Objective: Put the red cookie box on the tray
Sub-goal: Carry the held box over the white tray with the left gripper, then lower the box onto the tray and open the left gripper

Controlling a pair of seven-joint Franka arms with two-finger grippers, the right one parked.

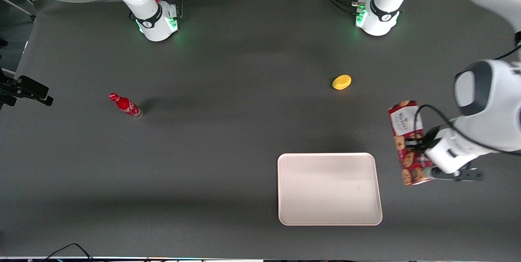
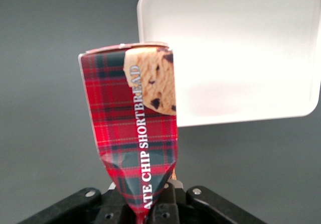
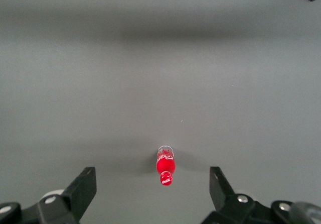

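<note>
Gripping the red cookie box (image 1: 407,142) near its middle, the left gripper (image 1: 423,160) has its fingers clamped on the crumpled cardboard, and the box hangs lifted above the dark table (image 1: 228,132), just beside the tray (image 1: 329,188) on the working arm's side and not over it. The wrist view shows the plaid box (image 2: 135,133) pinched between the fingers with the pale tray (image 2: 235,53) beyond it. A yellow lemon-like object (image 1: 341,82) lies farther from the front camera than the tray, and a small red bottle (image 1: 125,105) lies toward the parked arm's end.
</note>
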